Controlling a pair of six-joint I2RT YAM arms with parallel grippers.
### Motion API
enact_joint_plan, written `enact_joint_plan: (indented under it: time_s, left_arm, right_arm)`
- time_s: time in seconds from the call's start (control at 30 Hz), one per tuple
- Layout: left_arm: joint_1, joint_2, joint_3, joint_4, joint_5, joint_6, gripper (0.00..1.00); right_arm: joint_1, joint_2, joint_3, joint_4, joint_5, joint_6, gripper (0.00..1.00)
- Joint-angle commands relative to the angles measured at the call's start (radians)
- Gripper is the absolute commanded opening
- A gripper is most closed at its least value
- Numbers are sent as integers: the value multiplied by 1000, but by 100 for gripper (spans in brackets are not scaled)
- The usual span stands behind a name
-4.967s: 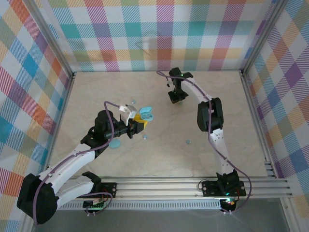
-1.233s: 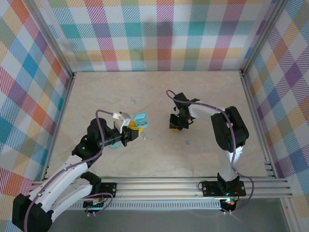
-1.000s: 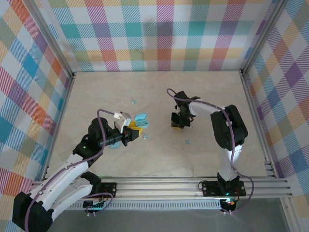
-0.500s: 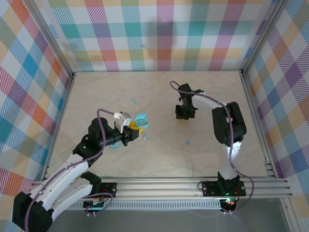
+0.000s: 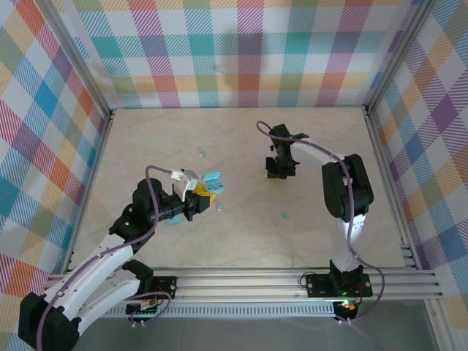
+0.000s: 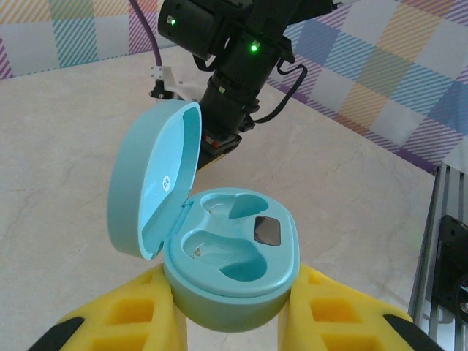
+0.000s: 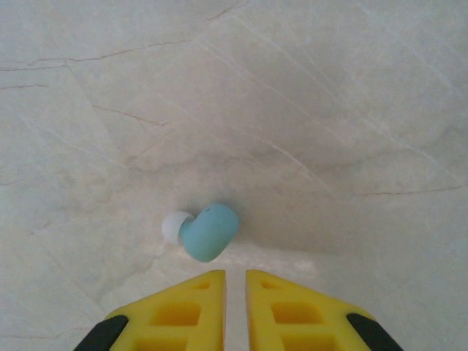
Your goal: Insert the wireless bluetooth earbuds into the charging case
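In the left wrist view my left gripper (image 6: pixel 232 296) is shut on the charging case (image 6: pixel 234 256), a light-blue round case clamped between the yellow fingers. Its lid (image 6: pixel 153 183) stands open and both sockets are empty. In the top view that gripper (image 5: pixel 205 197) and case (image 5: pixel 213 180) are left of centre. My right gripper (image 7: pixel 235 272) points down at the table, its jaws shut to a thin slit with nothing between them. One of the wireless bluetooth earbuds (image 7: pixel 208 232) lies on the table just beyond its tips. In the top view the right gripper (image 5: pixel 280 174) is at mid-table.
Loose earbuds lie on the table: one far left of centre (image 5: pixel 202 154), one by the left gripper (image 5: pixel 219 208), one nearer right (image 5: pixel 285 215). A second light-blue case (image 5: pixel 174 219) lies partly under the left arm. Plaid walls enclose the table.
My right gripper has moved toward the near edge and slightly right over the table. The left gripper and the open case have stayed put.
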Motion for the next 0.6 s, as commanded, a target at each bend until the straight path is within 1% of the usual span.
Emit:
enact_joint_plan:
  time_s: [0.0, 0.07, 0.17, 0.43, 0.57]
  left_arm:
    - [-10, -12, 16, 9, 0, -7, 8]
    - [-11, -12, 16, 11, 3, -7, 8]
    - [-11, -6, 19, 13, 12, -8, 8]
    - [-11, -6, 30, 9, 13, -5, 8]
    - [-11, -2, 25, 17, 13, -5, 8]
  right_arm:
    - [-18, -71, -38, 40, -80, 128, 23]
    - [-34, -88, -90, 114, -140, 200, 25]
    - [-59, -83, -116, 163, -196, 267, 25]
    - [-74, -55, -112, 206, -203, 315, 23]
    - [-74, -31, -105, 219, -246, 320, 26]
